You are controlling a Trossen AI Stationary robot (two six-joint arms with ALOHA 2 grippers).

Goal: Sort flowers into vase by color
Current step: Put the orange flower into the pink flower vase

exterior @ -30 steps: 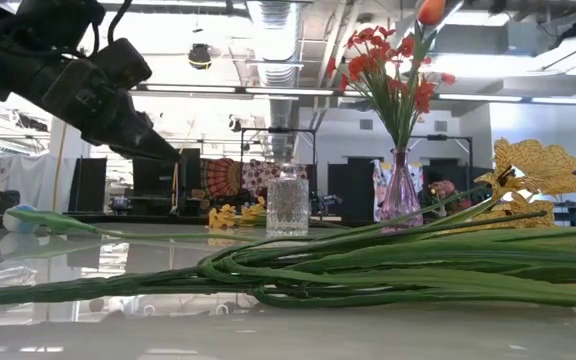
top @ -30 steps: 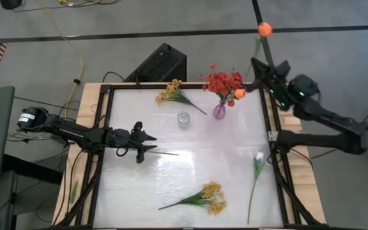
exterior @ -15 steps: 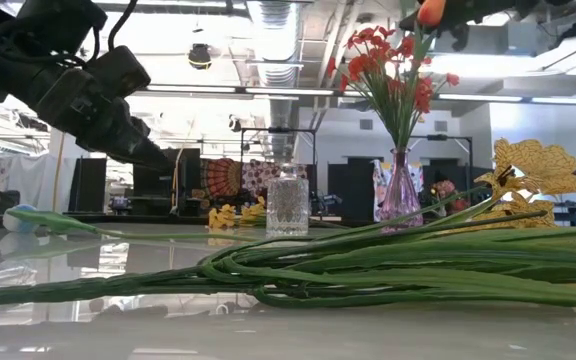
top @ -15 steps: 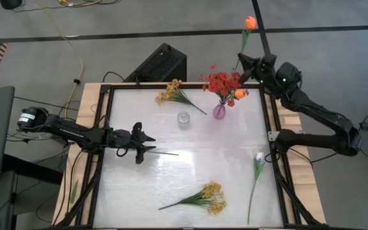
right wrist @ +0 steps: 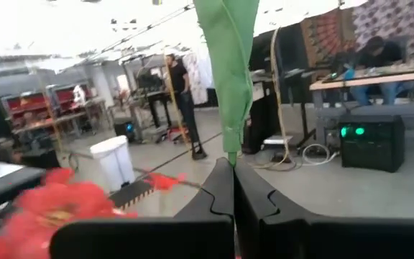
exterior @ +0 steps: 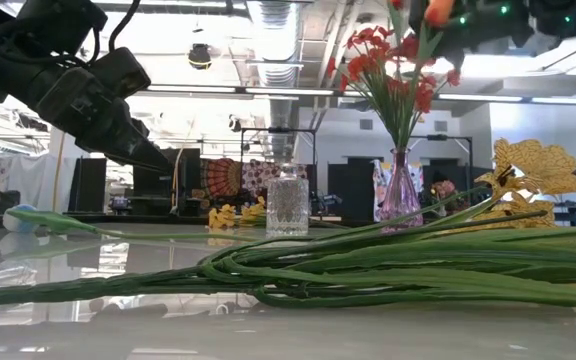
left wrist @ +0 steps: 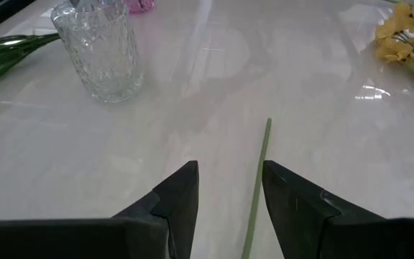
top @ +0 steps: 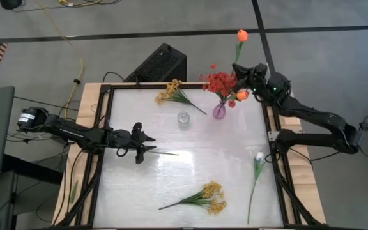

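My right gripper (top: 237, 68) is shut on an orange tulip (top: 242, 35) high over the table's far right corner, just right of the purple vase (top: 219, 111). That vase holds red sprays (top: 221, 83) and another orange tulip (top: 242, 95). A clear glass vase (top: 183, 119) stands left of it. My left gripper (left wrist: 228, 176) is open and low at the table's left. A bare green stem (left wrist: 259, 173) lies on the table between its fingers. Two yellow sprays (top: 171, 91) (top: 206, 197) and a white tulip (top: 259, 157) lie flat on the table. My right gripper pinches the orange tulip's green stem and leaf (right wrist: 230, 147) between its two fingertips. The fingers come from the table's right and lie across the stem. The tulip is lifted clear and rises above the fingers, its blossom (exterior: 436, 10) uppermost.
A black box (top: 158, 64) sits on the floor beyond the far edge. The table has a dark frame (top: 101, 128) along its sides. Free tabletop lies in the middle between the vases and the near yellow spray. People show far off in the room behind.
My right gripper has carried the orange tulip toward the table's left, from beyond the far right corner to right beside the purple vase. The blossom has moved left with it and stays above the fingers.
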